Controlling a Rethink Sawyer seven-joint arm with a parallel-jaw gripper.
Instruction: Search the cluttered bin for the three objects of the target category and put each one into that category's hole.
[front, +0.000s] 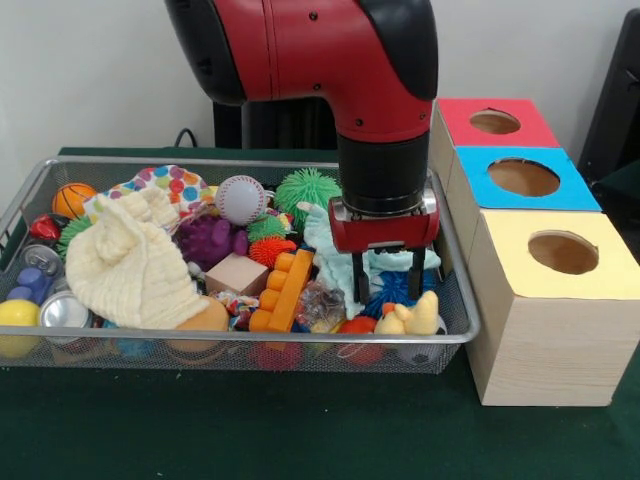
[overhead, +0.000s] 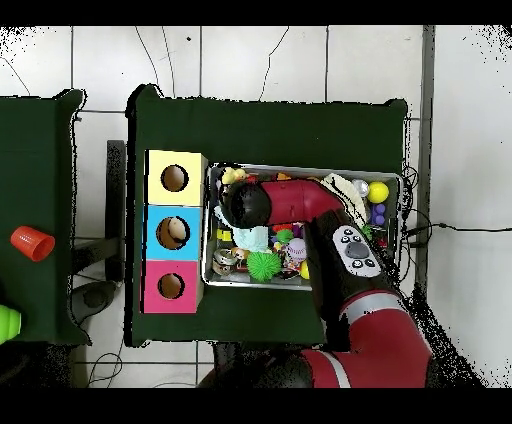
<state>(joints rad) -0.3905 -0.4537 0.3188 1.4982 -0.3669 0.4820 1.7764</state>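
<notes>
Front view has the pincer (front: 387, 280) hanging inside the wire bin (front: 455, 290), fingers spread apart with nothing between them, just above and behind the yellow duck (front: 415, 317). The duck sits in the bin's corner nearest the yellow-topped box (front: 560, 250). The red box's hole (front: 495, 122) is well beyond the duck, past the blue box (front: 522, 178).

text: none legible | labels: none | numbers: none

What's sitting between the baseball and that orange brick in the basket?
In the front view, between the baseball and the orange brick lies an orange spiky ball, with a green spiky one just above it.
</notes>
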